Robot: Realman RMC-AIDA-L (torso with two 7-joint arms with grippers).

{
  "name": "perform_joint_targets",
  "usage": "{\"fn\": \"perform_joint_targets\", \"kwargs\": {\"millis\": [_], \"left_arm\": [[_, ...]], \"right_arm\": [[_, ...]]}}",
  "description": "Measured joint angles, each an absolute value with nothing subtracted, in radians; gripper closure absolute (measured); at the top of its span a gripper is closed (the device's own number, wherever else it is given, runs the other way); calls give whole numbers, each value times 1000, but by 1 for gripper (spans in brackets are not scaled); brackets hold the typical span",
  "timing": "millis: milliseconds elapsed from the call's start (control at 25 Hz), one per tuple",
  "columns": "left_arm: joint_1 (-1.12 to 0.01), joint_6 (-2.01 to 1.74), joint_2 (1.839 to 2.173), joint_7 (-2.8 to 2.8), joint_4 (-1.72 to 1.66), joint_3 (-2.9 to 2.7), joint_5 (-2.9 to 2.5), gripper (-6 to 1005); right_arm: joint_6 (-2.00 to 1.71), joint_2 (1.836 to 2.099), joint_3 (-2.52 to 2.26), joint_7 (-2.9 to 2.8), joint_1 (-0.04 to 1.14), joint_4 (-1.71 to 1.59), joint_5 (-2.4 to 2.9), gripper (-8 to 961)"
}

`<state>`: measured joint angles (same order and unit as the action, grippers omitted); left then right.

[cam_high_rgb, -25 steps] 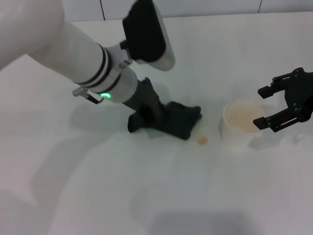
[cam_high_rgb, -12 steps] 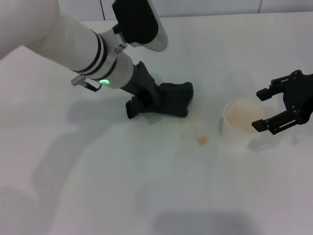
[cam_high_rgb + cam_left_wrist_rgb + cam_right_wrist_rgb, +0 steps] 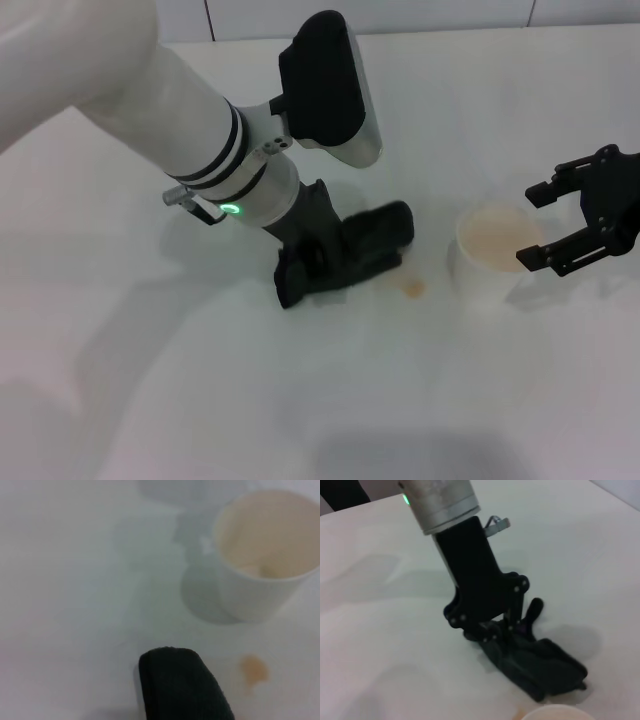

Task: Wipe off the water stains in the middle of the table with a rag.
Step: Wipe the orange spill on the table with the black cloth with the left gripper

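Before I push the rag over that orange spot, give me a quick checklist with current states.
1. Left gripper shut on the rag: ok.
2. Rag pressed on the table: ok.
3. Water stains covered: not ok, blot lies exposed beside the rag.
4. White cup clear of the wipe path: cannot tell, it stands close beyond the blot.
5. Right gripper out of the way: ok, open over the cup's far side.

I log smooth white counter (image 3: 200,400) with faint sheen, thick soft dark cloth rag (image 3: 375,240), matt black left end effector (image 3: 315,262), white cup (image 3: 492,255), wet orange water stains (image 3: 412,287).
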<state>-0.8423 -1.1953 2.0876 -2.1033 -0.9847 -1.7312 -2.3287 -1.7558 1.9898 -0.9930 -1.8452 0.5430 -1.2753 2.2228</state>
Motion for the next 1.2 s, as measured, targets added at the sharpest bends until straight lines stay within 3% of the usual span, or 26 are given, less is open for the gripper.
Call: {"fn": "perform_joint_targets", "kwargs": {"millis": [560,1200], "left_arm": [[-800,-1325,2089,-2060,-1098,-1776,-2246,945],[-842,-1083,2086,-2077,-883,-1629,-2315,949]], "right_arm": [[-1750,1995,-996,-1845,545,-1276,2223,112],[-1752,2007,-1007,-1842,551,-1272,2223,111]]}}
